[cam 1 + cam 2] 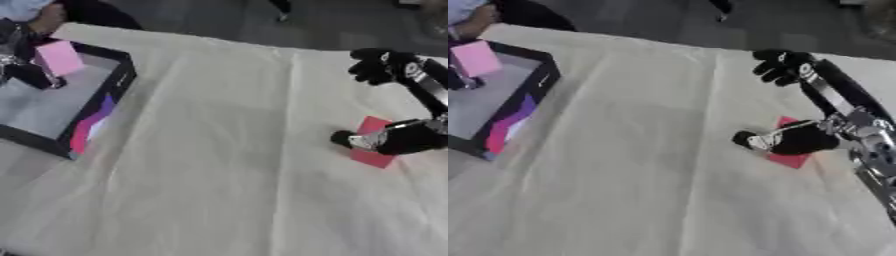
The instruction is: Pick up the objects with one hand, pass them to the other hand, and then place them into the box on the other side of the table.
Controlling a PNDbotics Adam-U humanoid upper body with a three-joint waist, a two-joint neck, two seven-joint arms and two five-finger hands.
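Cloth (210,165), cream and creased, spread across whole table. Black-framed box (122,82) at 10 o'clock, purple and pink pattern on its near wall, pale floor inside. Pink block (59,57) tilted upright over box's far part, touching dark and silver left hand (19,67) at picture's 9 o'clock edge; whether open or closed cannot be told. Red square (789,159) flat on cloth at 3 o'clock, well apart from box, wide bare cloth between. Right hand (785,140) held across red square, covering its middle, corners showing at 12 and 6 o'clock; hand open, only the thumb stretched out over it, tip pointing to 9 o'clock, just past its edge. Forearm coming in from 4 o'clock, silver wrist joint beside square. Right hand's black fingers at 1 o'clock of square, on a dark silver-trimmed limb
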